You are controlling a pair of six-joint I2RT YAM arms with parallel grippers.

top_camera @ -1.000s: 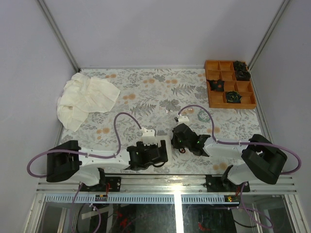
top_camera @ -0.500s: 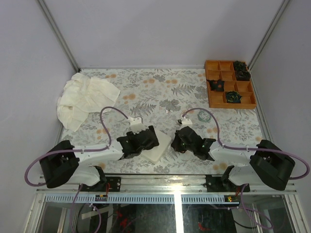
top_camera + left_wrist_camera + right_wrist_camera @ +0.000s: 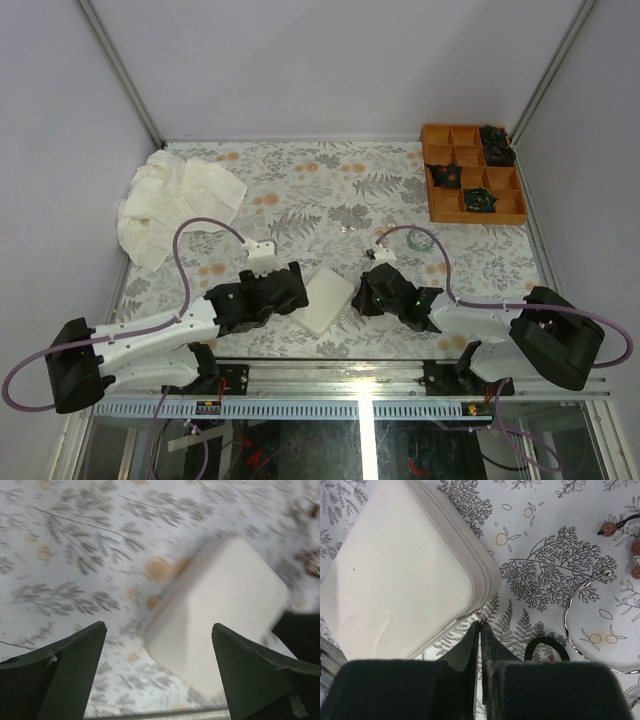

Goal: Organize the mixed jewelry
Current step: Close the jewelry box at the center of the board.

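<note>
Cream box [image 3: 325,300], left pincer [image 3: 159,626] agape, right pincer [image 3: 480,625] closed

No text, label, brand, number or sign can be read in any of the views.
</note>
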